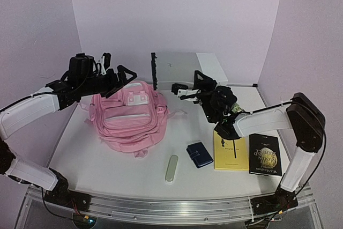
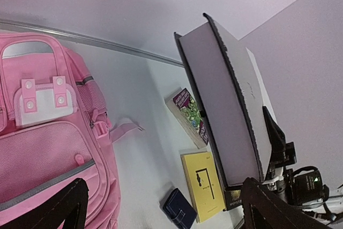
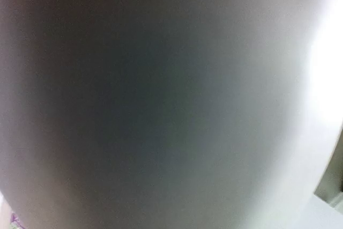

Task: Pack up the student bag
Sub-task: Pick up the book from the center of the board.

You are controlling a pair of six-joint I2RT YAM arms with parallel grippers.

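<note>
The student bag (image 1: pixel 130 117) is a large pink backpack lying on the table at centre left; the left wrist view shows its front pockets and top handle (image 2: pixel 43 132). My left gripper (image 1: pixel 118 71) hovers over the bag's top end, open and empty, its fingers (image 2: pixel 67 207) spread wide. My right gripper (image 1: pixel 181 91) is shut on the lower edge of a large thick grey box file (image 1: pixel 179 68) with dark edges, held upright to the right of the bag (image 2: pixel 228 111). That grey surface fills the right wrist view and hides the fingers there.
A yellow book (image 1: pixel 230 151), a black book (image 1: pixel 265 155), a dark blue wallet (image 1: pixel 199 154) and a pale green case (image 1: pixel 171 168) lie near the front right. A colourful book (image 2: pixel 187 115) lies behind the yellow one. Walls close in at the back and sides.
</note>
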